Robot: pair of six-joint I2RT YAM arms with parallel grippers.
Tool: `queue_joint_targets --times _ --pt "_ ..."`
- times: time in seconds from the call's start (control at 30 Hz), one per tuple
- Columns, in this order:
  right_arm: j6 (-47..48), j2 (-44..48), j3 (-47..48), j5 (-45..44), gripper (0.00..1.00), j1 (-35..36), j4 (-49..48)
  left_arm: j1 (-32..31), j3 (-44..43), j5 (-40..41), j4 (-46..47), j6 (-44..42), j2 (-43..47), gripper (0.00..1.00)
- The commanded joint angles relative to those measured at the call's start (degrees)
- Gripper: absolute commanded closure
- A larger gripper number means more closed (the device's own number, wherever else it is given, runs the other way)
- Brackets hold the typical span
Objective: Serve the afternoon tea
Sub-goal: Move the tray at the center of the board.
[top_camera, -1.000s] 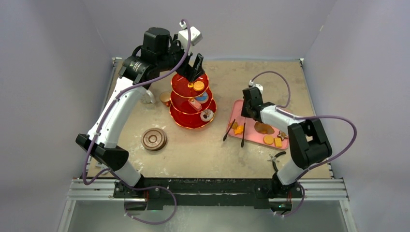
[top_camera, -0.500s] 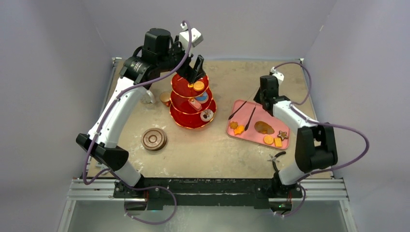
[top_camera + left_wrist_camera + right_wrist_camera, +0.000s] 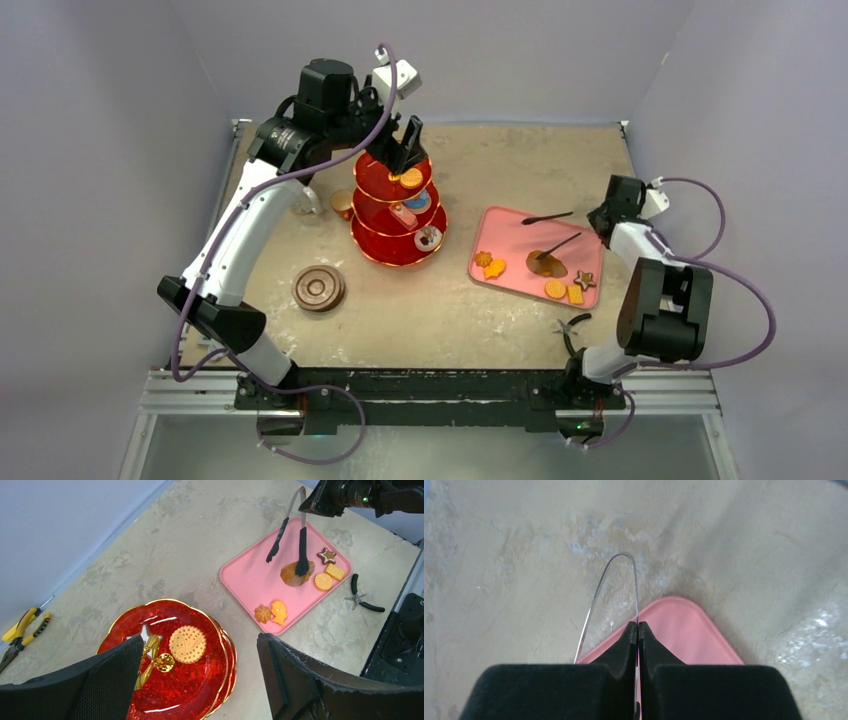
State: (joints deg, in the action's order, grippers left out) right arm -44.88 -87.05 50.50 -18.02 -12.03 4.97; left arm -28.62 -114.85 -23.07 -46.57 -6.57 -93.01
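Note:
The red three-tier stand [image 3: 398, 212] with gold rims stands left of centre, pastries on each tier. My left gripper [image 3: 405, 148] hovers open over its top tier, holding nothing. In the left wrist view a round biscuit [image 3: 187, 644] and the gold handle [image 3: 150, 661] lie between the open fingers [image 3: 280, 680]. My right gripper [image 3: 603, 216] is shut on the black tongs [image 3: 556, 243] at the pink tray's [image 3: 510, 232] right edge. One thin metal arm [image 3: 636, 595] sits between its closed fingers. One tong tip rests on a brown pastry [image 3: 292, 575].
Several biscuits [image 3: 556, 289] lie on the tray. Stacked brown saucers [image 3: 319, 288] sit front left. A copper cup [image 3: 343, 204] and a white mug [image 3: 307, 201] stand behind the left arm. Black pliers [image 3: 571, 325] lie near the right base, yellow pliers [image 3: 22, 630] by the back wall.
My right gripper has swung with the tongs from the tray's left side to its right edge; the tongs now point left across the tray. The left arm has not moved.

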Motion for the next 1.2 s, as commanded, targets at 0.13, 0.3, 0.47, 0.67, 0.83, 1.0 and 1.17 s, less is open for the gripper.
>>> queue_joint_targets --times 0.13,0.3,0.47,0.67,0.83,1.0,1.17 --pt "-7.92 -10.69 5.21 2.92 1.0 0.49 1.03 0.32 -1.43 -1.2 1.4 0.0 1.38 0.16" --pt "-8.56 -16.18 7.79 2.9 1.0 1.26 -0.47 0.32 -1.12 -0.67 0.9 -0.46 1.83 0.16" --pt "-9.99 -19.12 10.71 4.28 1.0 4.46 -1.39 0.32 -1.54 -0.91 0.92 -0.19 1.46 0.16" --pt "-14.09 -23.12 14.93 5.66 1.0 11.4 -1.63 0.32 -2.04 -0.56 0.68 -0.35 1.39 0.16" --pt "-17.65 -25.1 16.51 6.17 1.0 16.48 -1.86 0.32 -2.03 0.17 0.03 -1.48 1.69 0.15" --pt "-18.19 -19.46 16.48 6.08 1.0 16.63 -1.04 0.32 -1.13 -0.89 0.29 -2.11 1.95 0.15" --pt "-12.01 -8.41 16.59 1.27 1.0 16.76 -2.89 -0.04 -3.25 -8.98 -0.01 -2.55 -0.18 0.1"
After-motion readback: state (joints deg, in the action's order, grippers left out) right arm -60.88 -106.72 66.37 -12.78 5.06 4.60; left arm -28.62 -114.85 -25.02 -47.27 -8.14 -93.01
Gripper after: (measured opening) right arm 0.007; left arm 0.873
